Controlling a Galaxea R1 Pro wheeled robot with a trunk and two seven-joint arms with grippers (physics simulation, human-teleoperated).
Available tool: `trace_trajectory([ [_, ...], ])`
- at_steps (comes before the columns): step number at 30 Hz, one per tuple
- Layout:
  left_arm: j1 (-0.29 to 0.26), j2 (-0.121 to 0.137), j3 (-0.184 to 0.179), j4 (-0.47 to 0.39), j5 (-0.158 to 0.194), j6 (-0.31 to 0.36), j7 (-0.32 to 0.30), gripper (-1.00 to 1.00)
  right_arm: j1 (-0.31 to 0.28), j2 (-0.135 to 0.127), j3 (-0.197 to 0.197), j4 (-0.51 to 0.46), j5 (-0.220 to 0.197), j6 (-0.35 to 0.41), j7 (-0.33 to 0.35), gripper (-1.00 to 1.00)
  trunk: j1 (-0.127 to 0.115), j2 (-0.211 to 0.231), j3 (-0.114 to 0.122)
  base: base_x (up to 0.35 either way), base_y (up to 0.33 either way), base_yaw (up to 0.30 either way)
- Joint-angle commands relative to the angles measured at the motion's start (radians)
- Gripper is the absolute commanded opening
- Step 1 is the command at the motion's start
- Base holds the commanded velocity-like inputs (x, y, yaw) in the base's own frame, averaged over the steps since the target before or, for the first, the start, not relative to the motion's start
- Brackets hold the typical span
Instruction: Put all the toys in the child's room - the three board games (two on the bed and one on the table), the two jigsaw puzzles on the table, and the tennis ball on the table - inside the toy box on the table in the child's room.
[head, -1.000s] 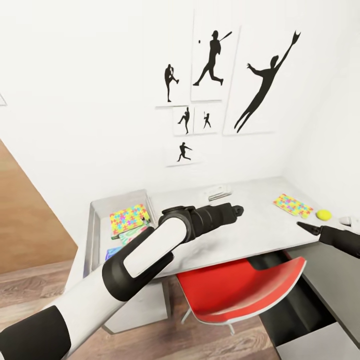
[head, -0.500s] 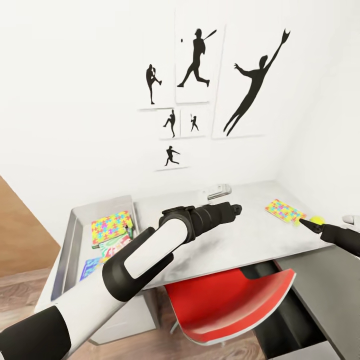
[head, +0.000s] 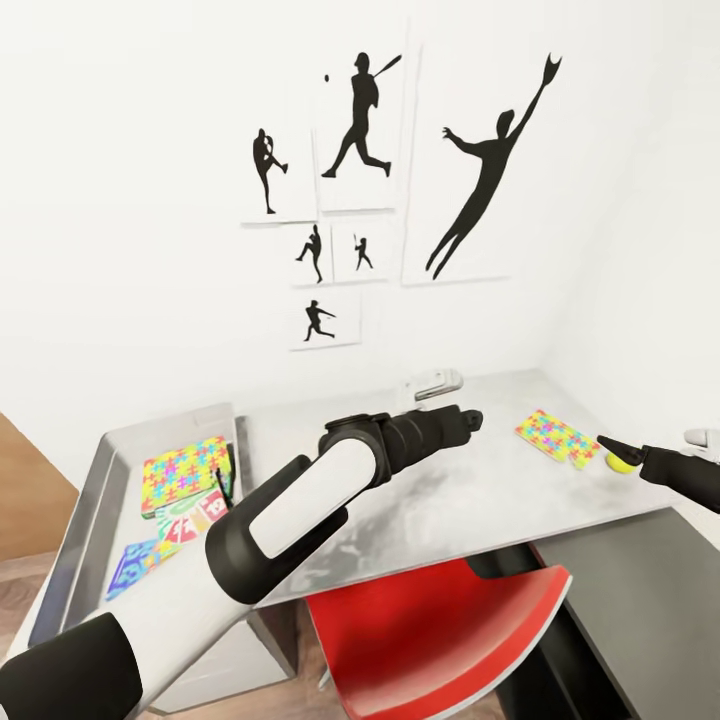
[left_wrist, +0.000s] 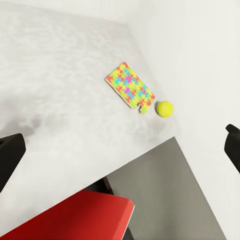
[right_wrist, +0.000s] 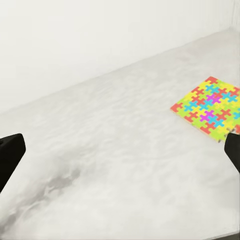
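Note:
The toy box (head: 170, 422) sits at the table's (head: 470, 500) left end and holds a jigsaw puzzle (head: 185, 473), a yellow-green board game (head: 190, 518) and a light blue one (head: 140, 562). A second jigsaw puzzle (head: 557, 438) (left_wrist: 129, 89) (right_wrist: 212, 109) lies flat near the table's right end, with the tennis ball (head: 619, 463) (left_wrist: 164, 108) just beside it. My left gripper (head: 470, 415) (left_wrist: 120, 150) hovers open over the middle of the table. My right gripper (head: 608, 443) (right_wrist: 120, 152) is open, its tip in front of the ball. The bed is out of view.
A red chair (head: 440, 620) (left_wrist: 75, 220) is tucked under the table's front edge. At the back is the wall with black silhouette pictures (head: 480, 170). A dark grey surface (head: 640, 590) adjoins on the right. The white shape at the far right is part of my right arm.
The whole view has swung to the right, so table, box and pictures slid left in the picture. The right gripper's tip now overlaps the tennis ball. Both grippers stay open.

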Motion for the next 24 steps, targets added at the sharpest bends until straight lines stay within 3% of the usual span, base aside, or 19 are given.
trace_trajectory([
  [1,-0.001,0.000,0.000,-0.001,0.004,0.004,0.007,1.00,-0.001,0.000,-0.001,0.000,0.000,0.006,0.004,1.00,0.001,-0.002,-0.002,0.026,-0.035,0.000],
  [9,0.000,0.000,0.002,0.001,0.004,0.004,0.007,1.00,-0.001,0.000,0.004,-0.001,0.000,0.009,0.004,1.00,0.001,-0.002,-0.002,0.012,-0.070,0.000],
  [24,0.004,0.001,0.003,0.007,0.004,0.004,0.007,1.00,-0.001,0.000,0.006,-0.001,0.001,0.010,0.004,1.00,0.001,-0.002,-0.002,0.002,-0.199,0.000],
])
